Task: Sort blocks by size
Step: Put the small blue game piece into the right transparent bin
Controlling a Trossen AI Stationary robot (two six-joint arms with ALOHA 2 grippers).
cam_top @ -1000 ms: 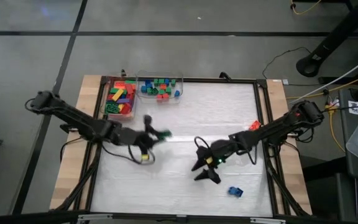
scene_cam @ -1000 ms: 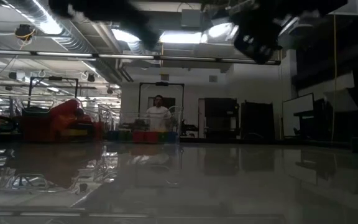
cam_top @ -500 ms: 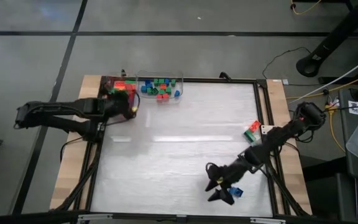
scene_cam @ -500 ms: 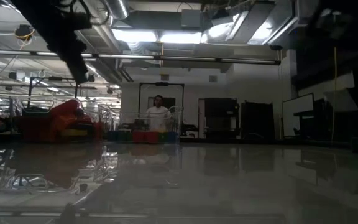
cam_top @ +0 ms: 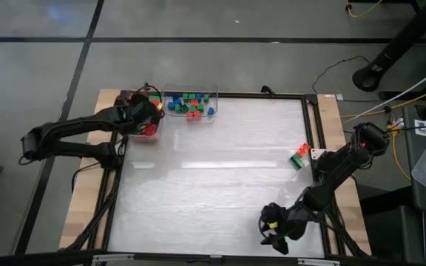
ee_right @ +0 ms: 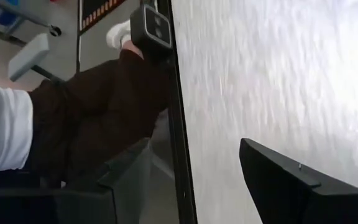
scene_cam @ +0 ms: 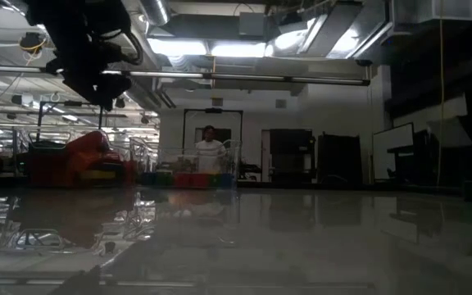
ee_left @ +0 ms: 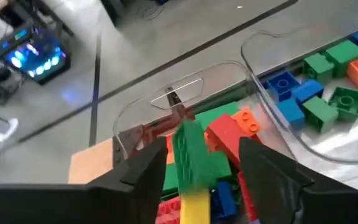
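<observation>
1. Left gripper (cam_top: 148, 117), upper left of the high view, hangs over a clear bin (ee_left: 143, 118) of long blocks (ee_left: 229, 140); its fingers are spread, a green block (ee_left: 190, 163) between them, contact unclear.
2. Right gripper (cam_top: 274, 230), lower right, fingers spread and empty.
3. A second bin (cam_top: 214, 106) holds short blocks (cam_top: 191, 104).

The table (cam_top: 213, 185) stands on a grey floor (cam_top: 198, 59) crossed by dark seam lines. Beyond the table's right edge, yellow and black cables (cam_top: 390, 111) trail over the floor toward a black stand base (cam_top: 372, 77). Seen across the table top, the room behind is a large hall with bright ceiling light panels (scene_cam: 211, 49) and silver ducts (scene_cam: 80, 41) overhead. A person (scene_cam: 209, 152) stands far behind the table, by a red sofa-like shape (scene_cam: 76, 160) and dark cabinets (scene_cam: 285, 156).
</observation>
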